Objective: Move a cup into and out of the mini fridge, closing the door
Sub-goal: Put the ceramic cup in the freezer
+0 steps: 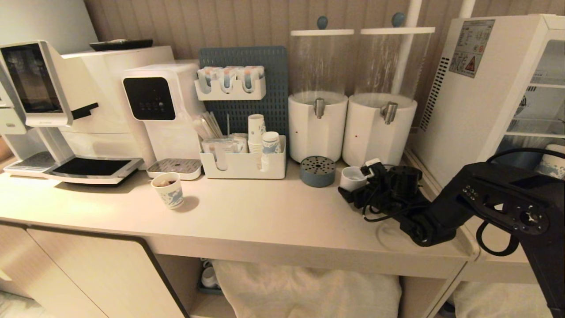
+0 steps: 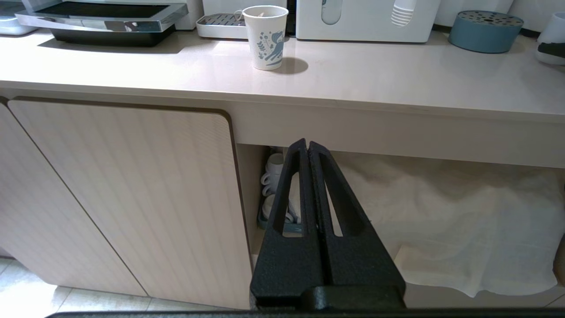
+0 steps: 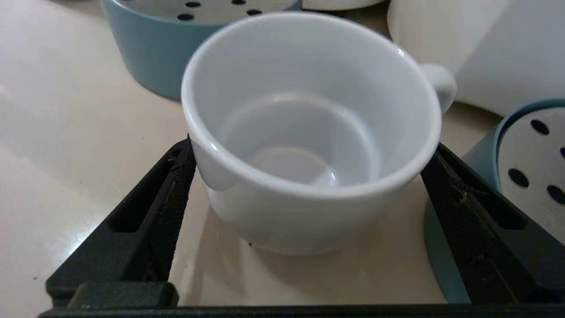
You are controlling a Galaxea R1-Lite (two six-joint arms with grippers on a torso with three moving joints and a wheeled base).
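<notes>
Fingers (image 3: pixel 145 221) flank cup (image 3: pixel 309 132); contact at rim unclear.

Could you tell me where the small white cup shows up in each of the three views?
Head view: the cup stands on the counter, right of the blue perforated drip tray, at the right gripper.
Left wrist view: only its edge, far right.
Right wrist view: centre, between the open fingers.
Shared landmark: the blue tray.
</notes>
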